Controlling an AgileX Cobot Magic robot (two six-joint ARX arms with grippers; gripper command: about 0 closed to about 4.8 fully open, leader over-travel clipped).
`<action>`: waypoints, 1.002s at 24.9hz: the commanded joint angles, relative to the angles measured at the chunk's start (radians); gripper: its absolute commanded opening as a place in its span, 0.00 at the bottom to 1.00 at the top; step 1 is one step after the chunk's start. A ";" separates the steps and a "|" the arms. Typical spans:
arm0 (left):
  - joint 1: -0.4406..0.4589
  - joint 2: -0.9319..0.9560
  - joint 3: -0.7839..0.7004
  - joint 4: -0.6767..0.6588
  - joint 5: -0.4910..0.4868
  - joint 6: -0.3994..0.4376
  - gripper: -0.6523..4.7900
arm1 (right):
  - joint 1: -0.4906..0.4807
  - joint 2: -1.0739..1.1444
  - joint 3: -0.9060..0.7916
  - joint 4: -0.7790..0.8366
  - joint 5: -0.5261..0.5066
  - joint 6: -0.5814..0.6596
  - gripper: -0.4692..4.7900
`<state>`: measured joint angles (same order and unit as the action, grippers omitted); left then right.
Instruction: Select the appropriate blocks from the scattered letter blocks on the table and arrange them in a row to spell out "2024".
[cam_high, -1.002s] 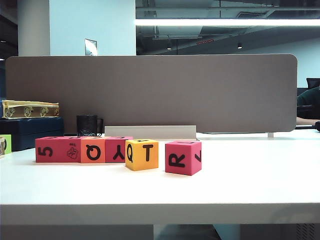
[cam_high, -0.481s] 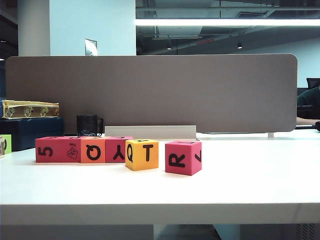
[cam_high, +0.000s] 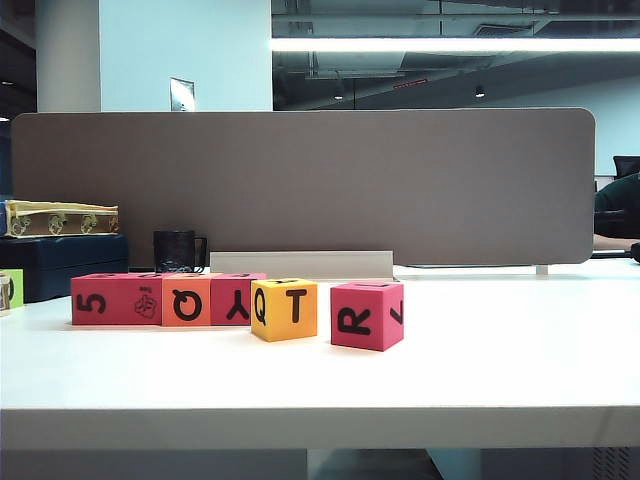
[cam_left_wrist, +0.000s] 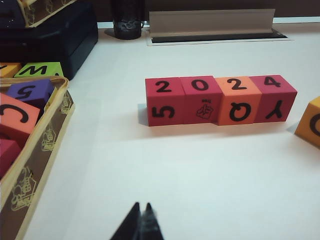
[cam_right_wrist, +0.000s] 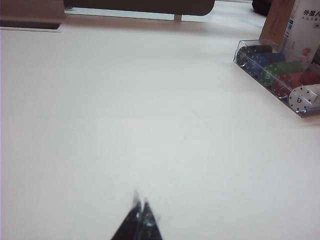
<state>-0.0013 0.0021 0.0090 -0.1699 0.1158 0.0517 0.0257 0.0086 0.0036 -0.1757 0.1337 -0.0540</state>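
Note:
Four blocks stand touching in a row on the white table (cam_high: 480, 360): a pinkish-red "5" block (cam_high: 98, 299), a pinkish-red line-drawing block (cam_high: 145, 300), an orange "Q" block (cam_high: 186, 300) and a pinkish-red "Y" block (cam_high: 238, 298). In the left wrist view their top faces read 2 (cam_left_wrist: 164, 86), 0 (cam_left_wrist: 200, 85), 2 (cam_left_wrist: 235, 84), 4 (cam_left_wrist: 271, 82). A yellow Q/T block (cam_high: 284, 309) and a pinkish-red R block (cam_high: 367, 315) sit apart to the right. My left gripper (cam_left_wrist: 141, 206) is shut and empty, well back from the row. My right gripper (cam_right_wrist: 140, 197) is shut over bare table. Neither shows in the exterior view.
A yellow-trimmed tray (cam_left_wrist: 47, 140) with more letter blocks lies beside the left gripper, with a dark box (cam_left_wrist: 55, 35) behind it. A black mug (cam_high: 178, 251) and a grey partition (cam_high: 300, 180) stand at the back. A clear case of poker chips (cam_right_wrist: 277, 75) lies far right.

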 joint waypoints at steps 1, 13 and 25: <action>0.001 0.000 0.001 -0.003 0.000 -0.003 0.11 | 0.005 -0.011 -0.002 0.003 -0.003 0.007 0.09; 0.002 0.000 0.001 -0.003 0.000 -0.003 0.11 | 0.018 -0.011 -0.003 -0.007 -0.073 0.061 0.09; 0.001 0.000 0.001 -0.003 0.000 -0.003 0.11 | 0.018 -0.011 -0.002 -0.003 -0.073 0.061 0.09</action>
<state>-0.0013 0.0021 0.0090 -0.1696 0.1158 0.0517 0.0433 0.0086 0.0036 -0.1848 0.0631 0.0032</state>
